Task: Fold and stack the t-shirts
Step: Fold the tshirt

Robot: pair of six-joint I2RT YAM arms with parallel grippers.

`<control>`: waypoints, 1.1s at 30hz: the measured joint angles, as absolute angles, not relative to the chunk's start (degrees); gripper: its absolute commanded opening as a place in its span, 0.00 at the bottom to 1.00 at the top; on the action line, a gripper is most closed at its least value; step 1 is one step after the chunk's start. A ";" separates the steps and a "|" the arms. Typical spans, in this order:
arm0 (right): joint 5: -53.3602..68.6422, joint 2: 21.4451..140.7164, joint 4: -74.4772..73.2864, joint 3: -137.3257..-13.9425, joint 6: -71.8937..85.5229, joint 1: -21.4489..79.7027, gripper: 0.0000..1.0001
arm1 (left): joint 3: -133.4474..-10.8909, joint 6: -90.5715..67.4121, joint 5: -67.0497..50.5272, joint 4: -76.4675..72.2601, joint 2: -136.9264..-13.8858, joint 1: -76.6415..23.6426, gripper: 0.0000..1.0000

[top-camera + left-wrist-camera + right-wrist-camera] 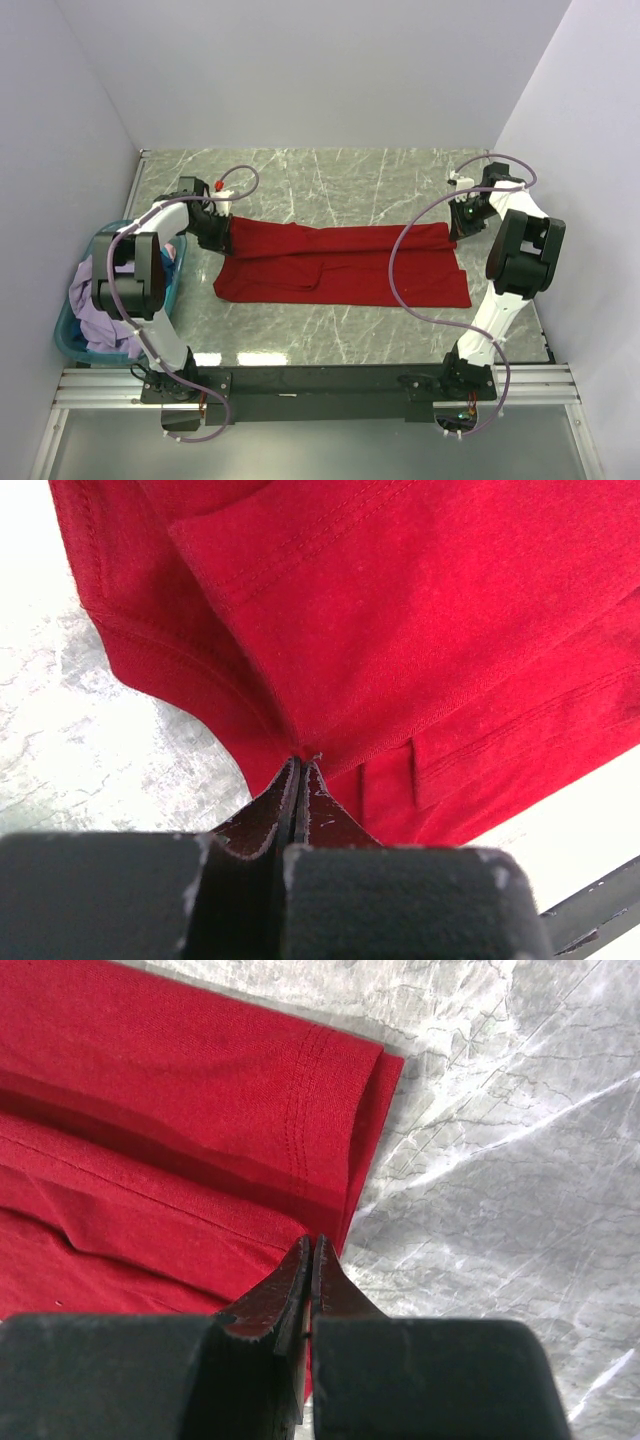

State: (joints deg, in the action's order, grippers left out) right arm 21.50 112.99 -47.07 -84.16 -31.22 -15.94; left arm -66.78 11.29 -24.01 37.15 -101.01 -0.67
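Top view: red t-shirt lies as a long band across the marble bench. The left gripper sits at its far left corner and the right gripper at its far right corner. Lavender t-shirts are heaped in the basket at left. Left wrist view: jaws clenched on a pinch of red cloth near a sleeve seam. Right wrist view: jaws clenched at the hem edge, apparently nipping it, though the bite looks thin. My judgement is that the step in hand is a lengthwise fold. To do it well, I should set the far edge, already folded over, down on the shirt's middle and let go.
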 measured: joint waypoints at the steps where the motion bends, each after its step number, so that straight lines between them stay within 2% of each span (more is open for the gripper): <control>1: 21.45 113.10 -47.09 -84.16 -31.22 -15.94 0.00 | -66.78 11.29 -23.99 37.15 -101.19 -0.67 0.00; 8: 21.04 113.89 -47.59 -84.16 -31.88 -15.94 0.00 | -66.78 11.31 -23.86 37.19 -102.04 -0.67 0.01; 11: 20.67 113.89 -48.07 -84.16 -32.40 -15.94 0.19 | -66.87 11.77 -23.97 37.63 -102.04 -0.67 0.20; 12: 20.32 113.86 -48.40 -84.18 -32.82 -15.94 0.28 | -66.98 12.34 -23.92 38.26 -102.04 -0.67 0.31; 15: 19.31 113.69 -49.45 -84.42 -34.44 -16.29 0.33 | -67.24 14.37 -24.38 40.49 -101.30 -0.30 0.44; 23: 19.53 111.22 -54.26 -91.15 -35.88 -16.80 0.26 | -74.06 17.47 -27.62 44.82 -96.12 1.04 0.44; 33: 19.88 112.49 -54.70 -92.86 -33.43 -11.86 0.24 | -77.95 14.68 -28.62 41.06 -101.75 -4.97 0.47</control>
